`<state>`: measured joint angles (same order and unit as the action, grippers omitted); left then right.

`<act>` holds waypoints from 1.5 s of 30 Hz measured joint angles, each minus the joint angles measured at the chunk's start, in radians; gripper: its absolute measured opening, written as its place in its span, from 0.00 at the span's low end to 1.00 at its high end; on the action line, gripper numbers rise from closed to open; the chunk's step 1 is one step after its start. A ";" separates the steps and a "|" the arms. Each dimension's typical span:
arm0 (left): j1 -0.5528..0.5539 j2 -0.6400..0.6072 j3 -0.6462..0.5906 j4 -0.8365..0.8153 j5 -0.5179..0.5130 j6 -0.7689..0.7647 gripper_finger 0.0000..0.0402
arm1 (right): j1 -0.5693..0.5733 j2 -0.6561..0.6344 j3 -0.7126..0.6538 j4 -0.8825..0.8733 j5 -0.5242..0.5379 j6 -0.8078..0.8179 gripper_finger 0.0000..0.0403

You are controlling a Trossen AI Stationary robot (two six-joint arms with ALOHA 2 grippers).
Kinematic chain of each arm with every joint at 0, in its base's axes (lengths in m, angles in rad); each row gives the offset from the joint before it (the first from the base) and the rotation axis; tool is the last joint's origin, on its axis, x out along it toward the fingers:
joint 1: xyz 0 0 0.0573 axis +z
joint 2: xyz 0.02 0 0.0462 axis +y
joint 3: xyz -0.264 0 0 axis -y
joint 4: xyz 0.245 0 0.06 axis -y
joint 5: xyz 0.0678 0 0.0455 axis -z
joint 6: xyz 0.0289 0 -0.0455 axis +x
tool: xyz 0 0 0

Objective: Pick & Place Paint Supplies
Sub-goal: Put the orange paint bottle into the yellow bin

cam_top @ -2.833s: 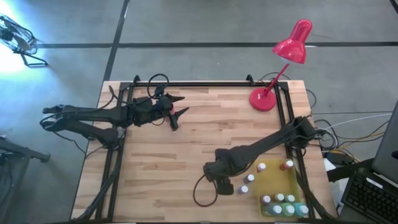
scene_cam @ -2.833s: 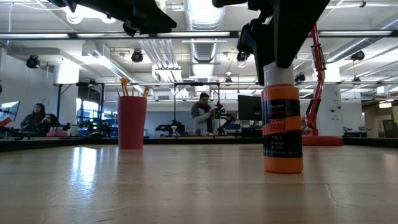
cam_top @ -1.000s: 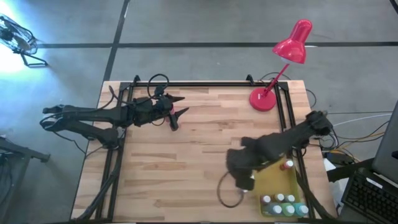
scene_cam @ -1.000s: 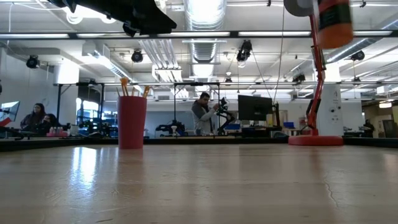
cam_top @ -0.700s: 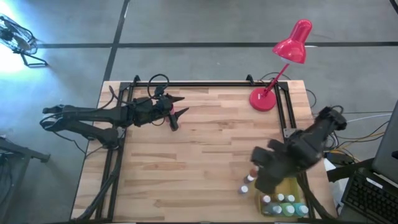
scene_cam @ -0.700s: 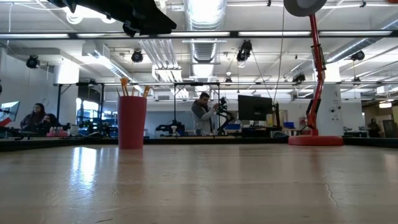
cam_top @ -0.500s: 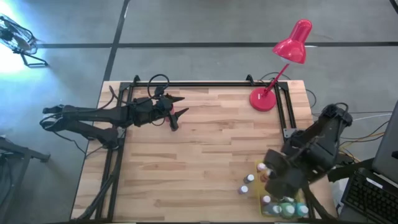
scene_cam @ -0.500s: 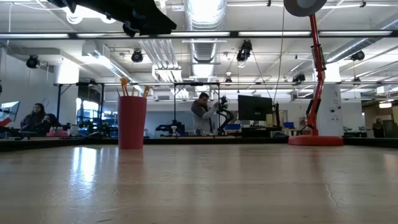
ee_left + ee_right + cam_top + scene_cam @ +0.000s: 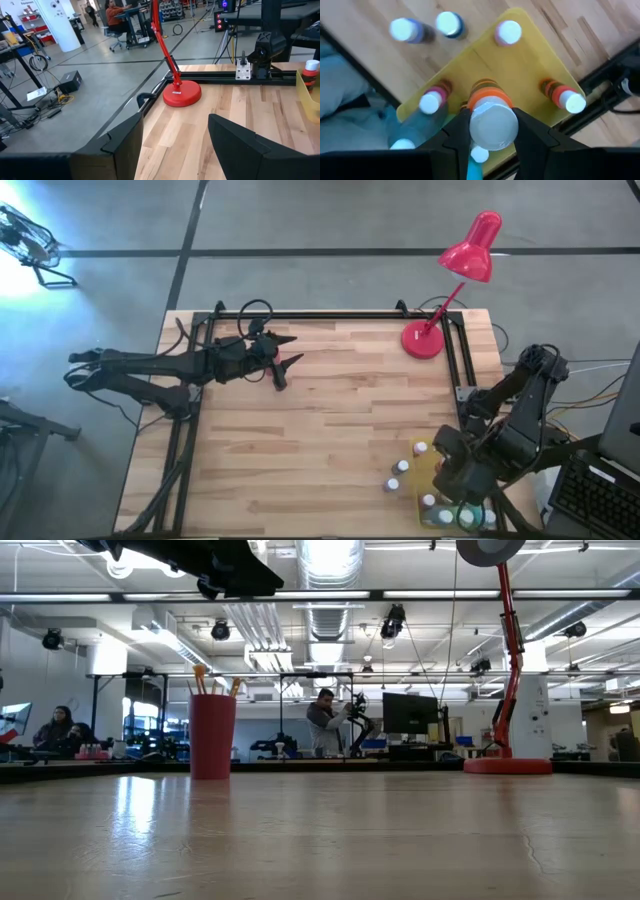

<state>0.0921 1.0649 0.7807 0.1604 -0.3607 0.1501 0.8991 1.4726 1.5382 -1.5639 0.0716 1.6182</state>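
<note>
**Orange paint bottle rides over the yellow tray**

While the left end effector (image 9: pixel 283 356) waits half open at the bench's (image 9: pixel 320 420) upper left, the right end effector (image 9: pixel 490 131), at lower right of the overhead frame, clamps the orange paint bottle (image 9: pixel 490 112) just under its white cap above the yellow tray (image 9: pixel 520 60). Likely light, rigid, smooth-sided plastic; the neck looks the surest hold.

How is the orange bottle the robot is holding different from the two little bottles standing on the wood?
The white-capped orange paint bottle is gripped between the right gripper fingers, in the air over the flat yellow tray; the two small bluish paint bottles stand free on the wooden table, beside the tray. Its body is orange; theirs look blue. All have white caps.
</note>
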 joint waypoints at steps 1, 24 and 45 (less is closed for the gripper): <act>0.000 0.000 0.000 0.000 0.000 0.000 0.57 | 0.000 0.000 -0.011 0.001 -0.001 0.019 0.28; 0.000 0.000 0.000 0.000 0.000 0.000 0.57 | 0.000 0.000 -0.253 0.223 -0.092 0.453 0.28; 0.000 0.000 0.000 -0.001 0.000 0.000 0.57 | 0.039 0.005 -0.436 0.452 -0.095 0.497 0.28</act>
<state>0.0921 1.0649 0.7803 0.1597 -0.3607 0.1500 0.9379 1.4773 1.1024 -1.1115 -0.0238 2.1150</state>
